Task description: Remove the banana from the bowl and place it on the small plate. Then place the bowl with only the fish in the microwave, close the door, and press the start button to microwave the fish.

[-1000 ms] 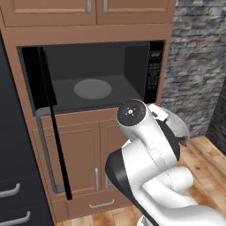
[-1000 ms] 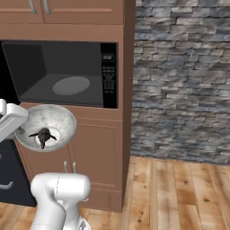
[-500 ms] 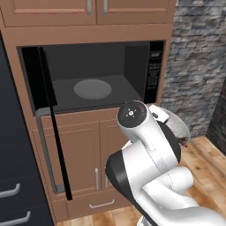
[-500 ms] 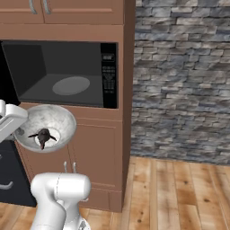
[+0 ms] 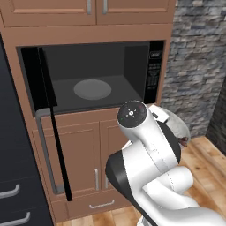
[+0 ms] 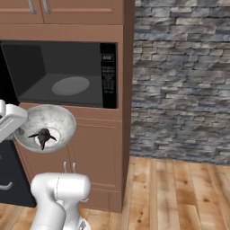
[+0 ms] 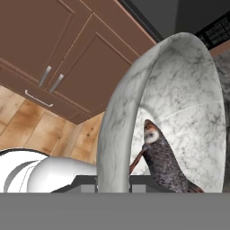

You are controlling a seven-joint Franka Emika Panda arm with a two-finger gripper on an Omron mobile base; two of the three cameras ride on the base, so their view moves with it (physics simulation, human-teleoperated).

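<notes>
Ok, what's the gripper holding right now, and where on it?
The gripper is clamped on the bowl at its rim, with the fish inside.

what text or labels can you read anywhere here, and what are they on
Nothing here can be read.
Microwave button strip: a small pale label at the top and rows of tiny button markings below, all too small and blurred to make out.
Bowl, fish, cabinet doors: no writing on them.

The microwave (image 5: 88, 84) stands open – dark grey cavity floor bare around a round turntable (image 5: 92, 89) at its centre. Wooden floor (image 6: 179, 193) lies at 5 o'clock.
</notes>
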